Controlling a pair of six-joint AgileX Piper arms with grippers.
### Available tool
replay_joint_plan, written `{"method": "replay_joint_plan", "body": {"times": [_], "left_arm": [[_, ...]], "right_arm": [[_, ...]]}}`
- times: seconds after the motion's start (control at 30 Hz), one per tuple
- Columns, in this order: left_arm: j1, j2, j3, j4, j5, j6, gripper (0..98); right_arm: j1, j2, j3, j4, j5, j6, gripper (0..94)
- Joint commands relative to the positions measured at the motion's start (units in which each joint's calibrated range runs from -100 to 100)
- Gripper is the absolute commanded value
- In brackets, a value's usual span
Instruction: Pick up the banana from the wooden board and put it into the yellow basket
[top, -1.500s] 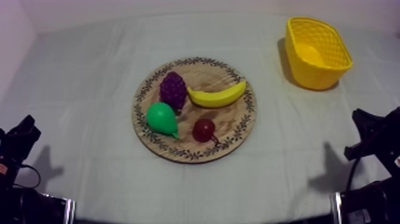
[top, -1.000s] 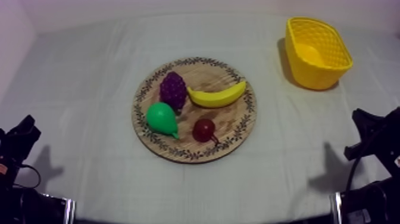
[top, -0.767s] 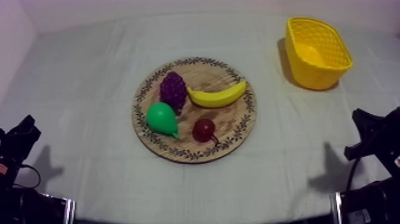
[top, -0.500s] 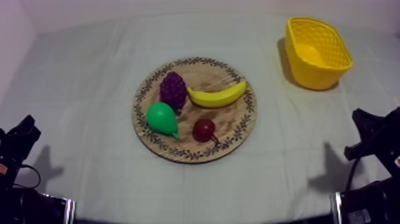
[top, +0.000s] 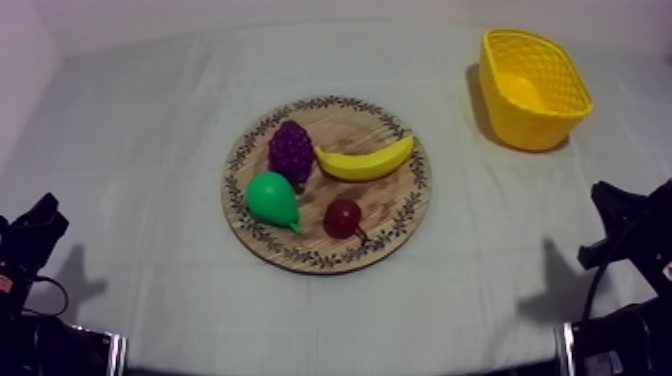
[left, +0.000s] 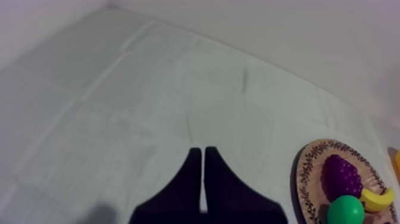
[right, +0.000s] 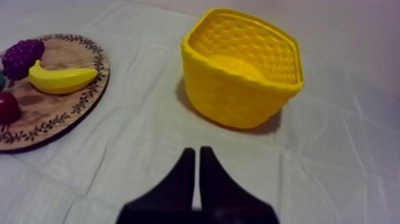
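So, the banana (top: 365, 162) lies on the wooden board (top: 330, 262), on the half nearer the yellow basket (top: 535, 128). It's curved, w/ both ends turned toward the far edge of the table. One end sits close against the grapes (top: 291, 152); can't tell if they touch. The pear (top: 272, 199) is just beside the grapes on the near side, its narrow end pointing at the near rim. The small red fruit (top: 343, 217) lies btwn the banana and the near rim, apart from the pear. The board is mid-table on the grey-white cloth (top: 150, 130), w/ a dark leafy pattern round its rim.

The basket stands upright at the far R of the table, mouth up, well apart from the board.

L gripper (left: 202, 152): both black fingers lie together as a narrow wedge w/ nothing btwn them, over bare cloth. The board w/ grapes, pear and banana lies further toward the table's middle.

R gripper (right: 194, 152): fingers likewise pressed together, gripping nothing, over cloth near the basket, which is beyond the tips.

In the top view both arms sit low at the near corners, well apart from board and basket.
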Motion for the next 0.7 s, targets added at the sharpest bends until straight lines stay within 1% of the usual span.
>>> {"method": "replay_joint_plan", "body": {"times": [0.0, 0.1, 0.27, 0.53, 0.67], "left_arm": [[0.0, 0.0, 0.0, 0.03, 0.0, 0.0, 0.1], [0.0, 0.0, 0.0, 0.03, 0.0, 0.0, 0.1], [0.0, 0.0, 0.0, 0.03, 0.0, 0.0, 0.1], [0.0, 0.0, 0.0, 0.03, 0.0, 0.0, 0.1], [0.0, 0.0, 0.0, 0.03, 0.0, 0.0, 0.1]], "right_arm": [[-0.3, 0.4, -0.1, 0.1, 0.2, 0.3, 0.6], [-0.8, 1.9, -1.2, 0.2, -0.3, 0.7, 0.6], [-1.4, 6.8, -5.9, -0.6, 0.2, 2.1, 0.6], [-2.1, 19.2, -19.3, -1.5, 3.5, 2.9, 0.6], [-1.8, 25.9, -26.5, -2.6, 4.9, 3.8, 0.6]]}}
